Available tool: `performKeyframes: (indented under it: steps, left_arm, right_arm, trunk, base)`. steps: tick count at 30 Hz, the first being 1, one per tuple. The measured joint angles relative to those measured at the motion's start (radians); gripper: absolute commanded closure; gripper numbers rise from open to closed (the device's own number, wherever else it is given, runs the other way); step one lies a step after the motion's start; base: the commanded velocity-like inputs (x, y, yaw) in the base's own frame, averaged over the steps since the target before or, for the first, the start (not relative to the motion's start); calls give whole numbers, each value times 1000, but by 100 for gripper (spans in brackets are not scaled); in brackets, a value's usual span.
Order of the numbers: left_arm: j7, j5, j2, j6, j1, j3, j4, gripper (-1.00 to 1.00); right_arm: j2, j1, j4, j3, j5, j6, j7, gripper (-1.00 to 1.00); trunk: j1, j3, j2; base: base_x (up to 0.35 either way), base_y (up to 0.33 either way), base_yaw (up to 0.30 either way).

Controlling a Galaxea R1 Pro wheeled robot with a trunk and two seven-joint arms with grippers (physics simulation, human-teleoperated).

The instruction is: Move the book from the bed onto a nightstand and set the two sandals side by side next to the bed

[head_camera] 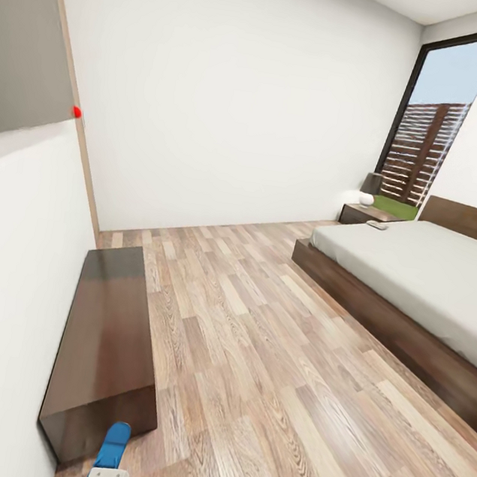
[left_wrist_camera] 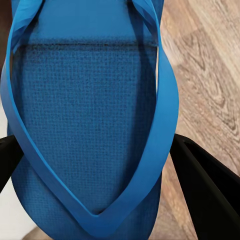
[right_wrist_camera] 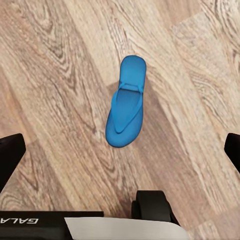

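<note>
Left gripper (left_wrist_camera: 95,165) mostly hidden by sandal (left_wrist_camera: 85,115) clamped between its fingers. Right fingers (right_wrist_camera: 10,160) spread, second sandal (right_wrist_camera: 126,102) ahead on floor (right_wrist_camera: 50,75).

**Even daylight, soft shadows, slight edge stretch**

The room is bright and evenly lit, with daylight entering through the tall window (head_camera: 437,122) at the far right. The white wall (head_camera: 235,101) shades gently toward the corners. The glossy bench cabinet (head_camera: 108,326) carries a faint sheen. Lines tilt and stretch near the head view's edges. In the right wrist view, the sandal (right_wrist_camera: 126,109) throws a soft shadow on the sharply rendered plank floor (right_wrist_camera: 60,90).
</note>
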Motion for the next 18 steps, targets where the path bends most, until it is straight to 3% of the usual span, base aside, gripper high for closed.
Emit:
performKeyframes:
  steps: [8,12,18]
  left_arm:
    - [-1,-2,-3,9,-1,-2,-1,100]
    - [0,-4,-24,35,-2,-4,-3,100]
    - [-2,-4,-53,176,-5,-8,-55,100]
  right_arm:
    - [0,0,0,1,0,0,0,-100]
    - [1,0,0,1,0,0,0,-100]
    - [1,0,1,2,0,0,0,-100]
  trunk:
    - [31,-25,-56]
    - [38,-31,-70]
    - [38,-31,-70]
  base:
    - [0,0,0]
    - [0,0,0]
    - [0,0,0]
